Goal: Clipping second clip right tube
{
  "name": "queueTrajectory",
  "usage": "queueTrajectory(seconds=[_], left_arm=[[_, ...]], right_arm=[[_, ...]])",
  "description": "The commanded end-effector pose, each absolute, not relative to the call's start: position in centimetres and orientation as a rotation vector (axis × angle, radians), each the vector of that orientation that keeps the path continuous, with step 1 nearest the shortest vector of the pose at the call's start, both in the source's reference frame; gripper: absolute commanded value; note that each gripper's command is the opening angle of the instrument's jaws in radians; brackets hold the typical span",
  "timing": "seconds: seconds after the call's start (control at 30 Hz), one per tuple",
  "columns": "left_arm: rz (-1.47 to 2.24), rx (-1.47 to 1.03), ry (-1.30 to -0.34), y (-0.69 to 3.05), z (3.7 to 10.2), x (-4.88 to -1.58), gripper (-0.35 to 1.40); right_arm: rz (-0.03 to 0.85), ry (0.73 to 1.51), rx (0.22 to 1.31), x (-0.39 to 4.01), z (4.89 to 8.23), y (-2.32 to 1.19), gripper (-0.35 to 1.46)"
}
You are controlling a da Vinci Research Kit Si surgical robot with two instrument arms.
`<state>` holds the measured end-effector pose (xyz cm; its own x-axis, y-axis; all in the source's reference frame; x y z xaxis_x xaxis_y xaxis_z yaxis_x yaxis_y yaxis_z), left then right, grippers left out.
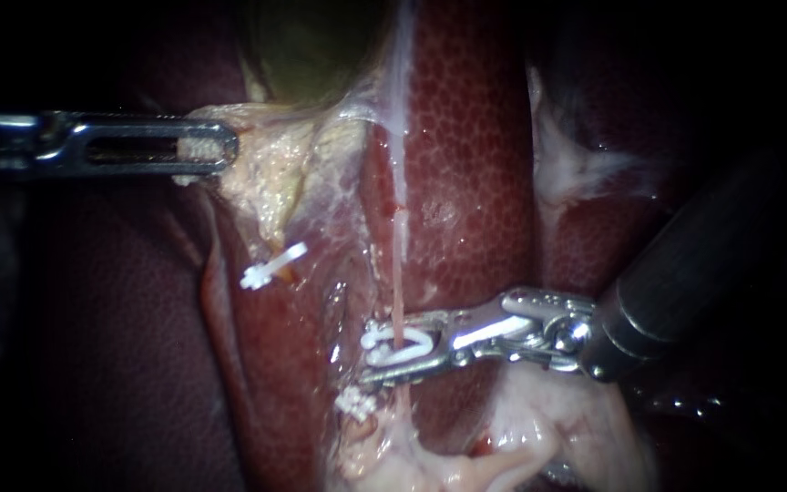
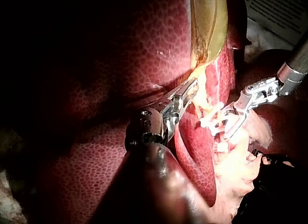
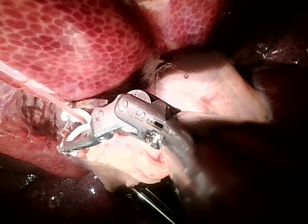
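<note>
- Endoscope: the background is dark red liver (image 1: 466,137), with the greenish gallbladder (image 1: 321,46) up top and the edges in shadow.
- The left instrument (image 1: 219,150) comes in level. Its jaws are clamped on pale tissue (image 1: 266,173) under the gallbladder, which looks stretched toward it.
- The right tube (image 1: 400,273) is the thin pink strand running down over the liver.
- The right instrument (image 1: 393,351) has its jaws part-spread astride the tube. They hold a loaded clip (image 1: 412,344) that wraps the tube but is not yet squeezed flat.
- A lower clip (image 1: 355,402) sits just below the jaws. A side clip (image 1: 272,265) is on a strand to the left, well apart.
- To do it well, my read: set the jaws square across the tube with the whole tube inside the clip. Leave a gap above the lower clip, keep both tips in sight, then squeeze fully. Left traction should hold the tube taut.
- In the way: filmy tissue (image 1: 348,228) beside the tube could get caught, and the lower clip crowds the lower jaw.
- Left wrist: a printed sheet (image 2: 279,12) shows behind the liver. The left jaws are closed on the yellowish tissue. The right instrument (image 2: 230,124) is ahead among white clips, too small to sort out.
- Right wrist: the tube (image 3: 33,89) enters between the spread jaws (image 3: 72,137), with the clip seated there. Pale fat (image 3: 130,161) lies under the jaws, near enough to snag.
</note>
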<state>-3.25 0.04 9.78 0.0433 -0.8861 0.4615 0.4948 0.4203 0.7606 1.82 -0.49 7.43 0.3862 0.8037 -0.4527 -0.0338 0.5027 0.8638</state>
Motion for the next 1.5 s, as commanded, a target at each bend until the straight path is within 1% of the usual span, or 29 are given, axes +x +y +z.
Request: queueTrajectory(seconds=[0.03, 0.17, 0.4, 0.47, 0.5, 0.53, 0.6, 0.67, 0.83, 1.5], left_arm=[[-1.113, 0.455, -1.071, 0.04, 9.78, -3.24, -0.35], [-1.113, 0.455, -1.071, 0.04, 9.78, -3.24, -0.35], [-1.113, 0.455, -1.071, 0.04, 9.78, -3.24, -0.35], [-1.113, 0.455, -1.071, 0.04, 9.78, -3.24, -0.35], [-1.114, 0.454, -1.071, 0.04, 9.78, -3.24, -0.35], [-1.114, 0.454, -1.071, 0.04, 9.78, -3.24, -0.35], [-1.114, 0.454, -1.071, 0.04, 9.78, -3.24, -0.35], [-1.114, 0.454, -1.071, 0.04, 9.79, -3.24, -0.35], [-1.114, 0.454, -1.071, 0.04, 9.79, -3.24, -0.35], [-1.115, 0.453, -1.071, 0.03, 9.79, -3.24, -0.35]], right_arm=[[0.632, 1.043, 0.898, 1.81, 7.44, -0.5, 0.44], [0.653, 1.033, 0.919, 1.77, 7.47, -0.5, 0.35], [0.647, 1.031, 0.932, 1.73, 7.51, -0.48, 0.24], [0.64, 1.031, 0.939, 1.73, 7.51, -0.48, 0.16], [0.631, 1.032, 0.944, 1.73, 7.51, -0.48, 0.09], [0.627, 1.03, 0.953, 1.72, 7.51, -0.48, 0.0], [0.613, 1.029, 0.968, 1.72, 7.51, -0.49, -0.22], [0.604, 1.027, 0.982, 1.72, 7.51, -0.49, -0.34], [0.591, 1.03, 0.982, 1.71, 7.53, -0.48, -0.35], [0.603, 1.029, 0.976, 1.67, 7.56, -0.45, -0.35]])
